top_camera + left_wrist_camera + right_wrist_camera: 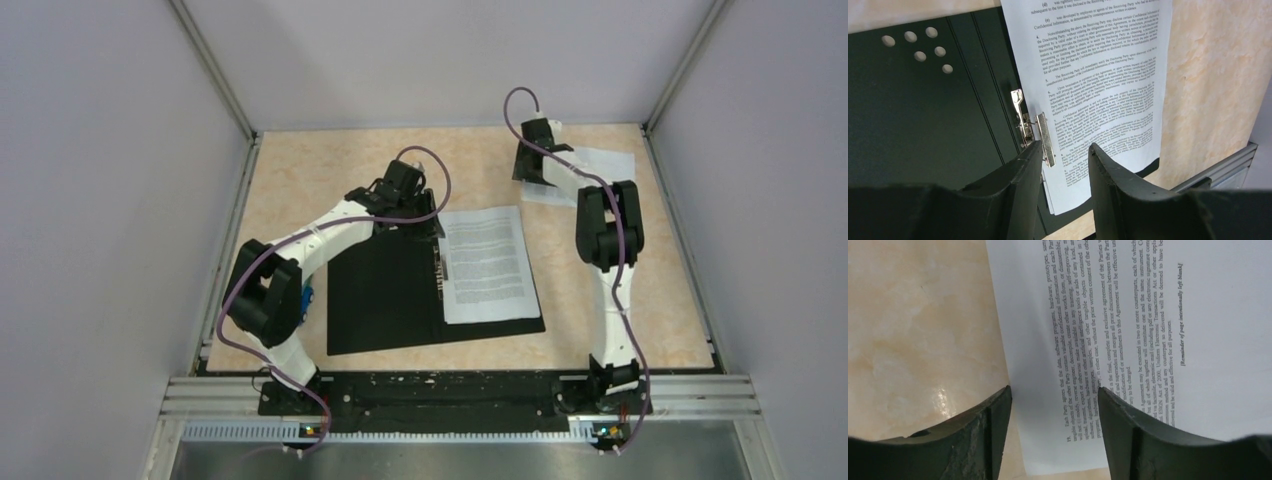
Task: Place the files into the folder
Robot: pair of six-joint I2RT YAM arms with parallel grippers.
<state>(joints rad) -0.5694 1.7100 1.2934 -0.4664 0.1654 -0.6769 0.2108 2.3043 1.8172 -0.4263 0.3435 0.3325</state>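
Wide-open, empty right gripper straddles the edge of the loose sheet just below it and may crumple or shove the thin paper; left gripper, jaws apart and empty above the clip of the folder, could snag the filed sheet if it comes down.

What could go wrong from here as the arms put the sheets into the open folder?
1. The left gripper is part open, well above the metal clip. Coming down and closing there could catch the filed sheet and drag or crumple it.
2. The right gripper, open, straddles the edge of the loose sheet, which lies flat on the table. Such thin paper may slip from the fingers or fold.
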